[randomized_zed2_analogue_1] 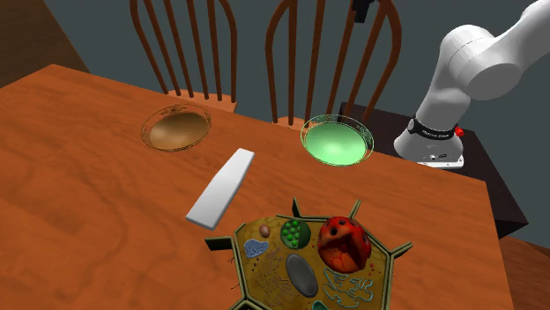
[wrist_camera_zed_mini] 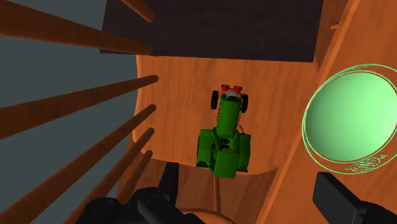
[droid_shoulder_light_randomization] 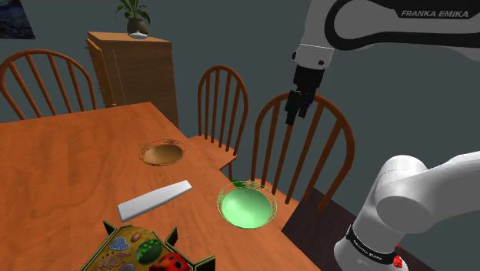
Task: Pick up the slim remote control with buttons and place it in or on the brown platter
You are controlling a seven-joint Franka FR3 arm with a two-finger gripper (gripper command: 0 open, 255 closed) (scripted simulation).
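Wooden tabletop (droid_shoulder_light_randomization: 61,154) spreads across the shoulder view's left. Low, left of centre, lies the slim remote (droid_shoulder_light_randomization: 155,200) (pale grey; buttons, if drawn, too faint for me). Just above it, apart, sits the brown platter (droid_shoulder_light_randomization: 163,152); rightward, a green bowl (droid_shoulder_light_randomization: 246,205). Upper right, my pincer (droid_shoulder_light_randomization: 295,117) hangs with fingers spread, holding nothing.

One wooden table (droid_shoulder_light_randomization: 61,154) stood there, with three spindle-back chairs (droid_shoulder_light_randomization: 223,96) at it in the shoulder view. On the table lay one brown platter (droid_shoulder_light_randomization: 162,152), one green dish (droid_shoulder_light_randomization: 246,205), one slim white remote (droid_shoulder_light_randomization: 154,199) and one many-coloured cell model (randomized_zed2_analogue_1: 262,277). That model carried one red lump (randomized_zed2_analogue_1: 344,245), one bumpy green ball (randomized_zed2_analogue_1: 295,233) and one grey oval (randomized_zed2_analogue_1: 301,275). One green toy tractor (wrist_camera_zed_mini: 226,137) sat on a chair seat. Behind were one wooden cabinet (droid_shoulder_light_randomization: 135,65) and one potted plant (droid_shoulder_light_randomization: 135,15). There was one white arm (droid_shoulder_light_randomization: 369,23).
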